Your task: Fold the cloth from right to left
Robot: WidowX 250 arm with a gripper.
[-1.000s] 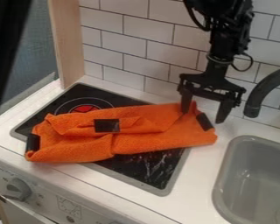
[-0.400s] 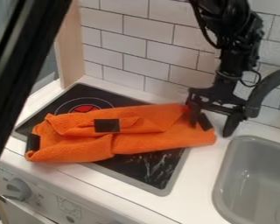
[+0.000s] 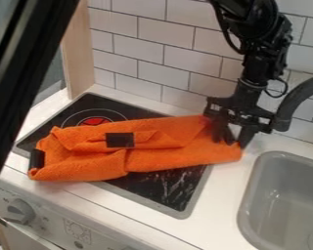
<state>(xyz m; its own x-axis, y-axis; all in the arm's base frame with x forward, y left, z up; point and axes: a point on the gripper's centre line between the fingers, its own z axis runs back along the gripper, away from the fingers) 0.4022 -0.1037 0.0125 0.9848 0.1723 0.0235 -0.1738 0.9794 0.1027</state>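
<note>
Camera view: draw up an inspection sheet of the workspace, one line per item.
Counter: white top, bearing the cloth's right end
Stovetop: black, red burner mark behind the cloth, pale streaks near the front right
Cloth: orange towel, lying across the stovetop in uneven folds, dark patches at its middle and left end
Clutter: nothing seen
Claw: black claw at the cloth's right end, fingers apart; whether it grips fabric cannot be told
Cables: black cable bowed out beside the arm
Surroundings: white tiled wall behind, grey sink and black faucet at right, control knob in front, dark bar across the left foreground
</note>
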